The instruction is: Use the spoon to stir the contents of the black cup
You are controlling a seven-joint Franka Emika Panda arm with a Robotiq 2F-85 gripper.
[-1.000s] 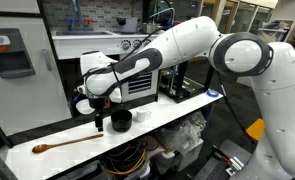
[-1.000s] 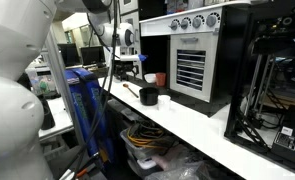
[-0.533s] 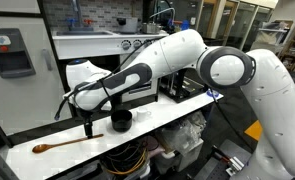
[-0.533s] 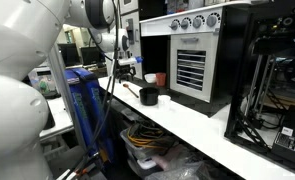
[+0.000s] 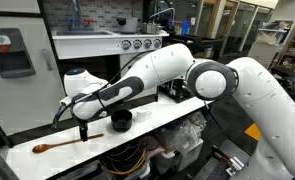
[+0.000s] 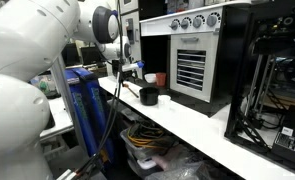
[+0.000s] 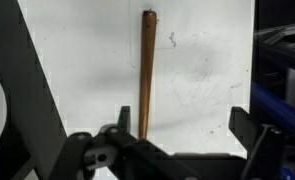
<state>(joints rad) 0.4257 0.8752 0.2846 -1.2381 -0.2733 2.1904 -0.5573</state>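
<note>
pickup stage: the gripper (image 5: 84,131), jaws wide apart, hovers over the spoon (image 7: 145,75) on the worktop (image 5: 173,112); next it should drop and pinch the handle.

- The spoon (image 7: 145,75) looked like plain brown wood, smooth, with a dull sheen along its handle.
- The table (image 7: 207,70) beneath it had a smooth, matt white top marked with faint grey scuffs.
- The black cup (image 5: 120,120) appeared dark and matt; its material could not be told.
- The arm (image 5: 167,65) wore glossy white shells, seemingly plastic.
- The gripper (image 7: 167,140) looked matt black.
- The appliance (image 6: 192,55) showed a silvery metal front.
</note>
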